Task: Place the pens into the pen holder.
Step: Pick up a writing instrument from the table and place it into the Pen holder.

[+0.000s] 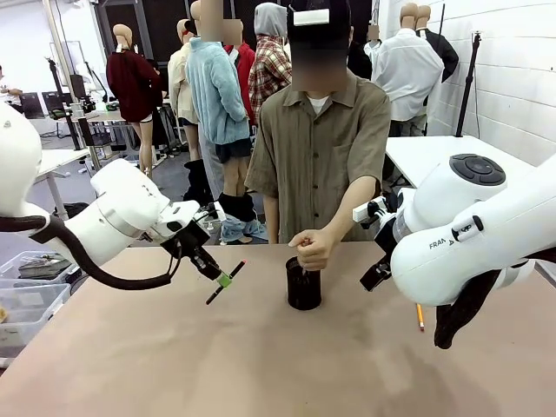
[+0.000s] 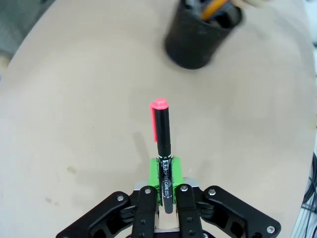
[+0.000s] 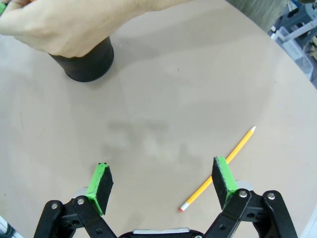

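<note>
Green pads of my left gripper (image 1: 225, 280) clamp the dark red-ended pen (image 2: 162, 134), held tilted above the table (image 1: 174, 365) left of the pen holder (image 1: 303, 287), with the person's hand (image 1: 313, 249) over it. My right gripper (image 3: 163, 181) hangs wide apart, empty; its wrist view shows the orange-yellow pencil (image 3: 233, 151) lying flat by one pad.
</note>
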{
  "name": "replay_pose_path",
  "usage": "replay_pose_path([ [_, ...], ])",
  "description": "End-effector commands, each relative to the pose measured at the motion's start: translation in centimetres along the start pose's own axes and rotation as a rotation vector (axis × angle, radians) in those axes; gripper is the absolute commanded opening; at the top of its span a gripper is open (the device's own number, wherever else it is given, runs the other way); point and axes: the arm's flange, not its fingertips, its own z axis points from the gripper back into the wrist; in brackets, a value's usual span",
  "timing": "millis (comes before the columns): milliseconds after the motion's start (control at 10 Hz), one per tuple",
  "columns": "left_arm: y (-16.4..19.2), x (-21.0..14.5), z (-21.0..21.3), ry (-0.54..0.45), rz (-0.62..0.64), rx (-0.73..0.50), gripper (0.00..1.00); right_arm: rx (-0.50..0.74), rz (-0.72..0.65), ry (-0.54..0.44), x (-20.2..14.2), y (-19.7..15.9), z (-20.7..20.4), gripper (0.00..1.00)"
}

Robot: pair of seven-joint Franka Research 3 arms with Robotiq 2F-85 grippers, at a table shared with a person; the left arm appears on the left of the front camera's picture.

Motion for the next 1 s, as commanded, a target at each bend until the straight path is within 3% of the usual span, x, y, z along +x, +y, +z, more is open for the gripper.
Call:
replay_pose_path([
  [0, -0.3, -2.3, 0.9, -0.103, -0.123, -0.145, 0.0, 0.001, 0.0, 0.001, 0.0, 0.0, 0.0, 1.0],
  [200, -0.1, -5.3, 3.2, -0.253, -0.21, -0.221, 0.0, 0.001, 0.0, 0.001, 0.0, 0.0, 0.0, 1.0],
  [500, -1.0, -11.8, 7.9, -0.449, -0.265, -0.165, 0.0, 0.001, 0.0, 0.001, 0.0, 0.0, 0.0, 1.0],
  [700, -1.0, -13.6, 8.8, -0.536, -0.254, -0.133, 0.0, 0.001, 0.0, 0.001, 0.0, 0.0, 0.0, 1.0],
  [900, -0.9, -12.9, 8.7, -0.574, -0.268, -0.142, 0.0, 0.001, 0.0, 0.001, 0.0, 0.0, 0.0, 1.0],
])
